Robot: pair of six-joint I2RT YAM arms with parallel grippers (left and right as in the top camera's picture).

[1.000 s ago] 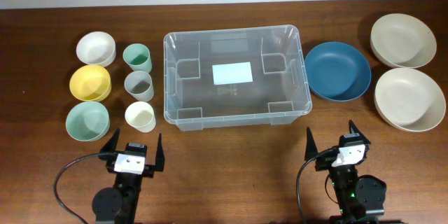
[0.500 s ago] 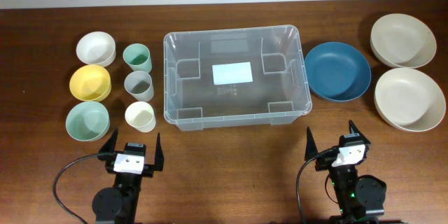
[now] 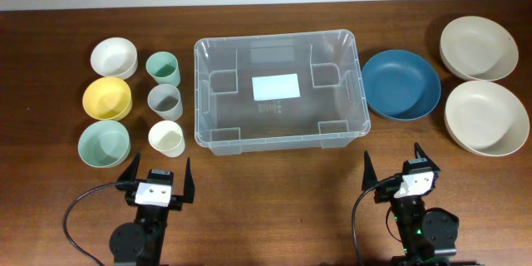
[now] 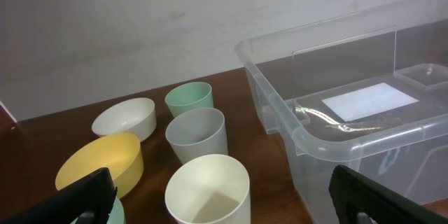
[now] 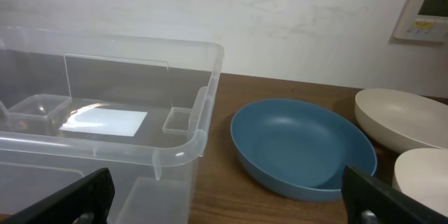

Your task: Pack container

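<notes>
So the wooden table point(image 3: 50, 216) has the big clear container point(image 3: 283, 141) sitting dead centre, open side up, long axis running left to right. All that's in it is the white label point(image 3: 275, 87) on its base. To its right are two beige bowls point(image 3: 478, 47) point(image 3: 486, 118), with a blue bowl point(image 3: 401, 83) just beside the container. To its left are three small bowls: white point(image 3: 113, 56), yellow point(image 3: 107, 98) and green point(image 3: 104, 144). Next to those are the green point(image 3: 163, 67), grey point(image 3: 165, 101) and cream point(image 3: 166, 139) cups. The left claw point(image 3: 159, 173) and right claw point(image 3: 392, 160) are both spread wide near the front edge, gripping nothing.
</notes>
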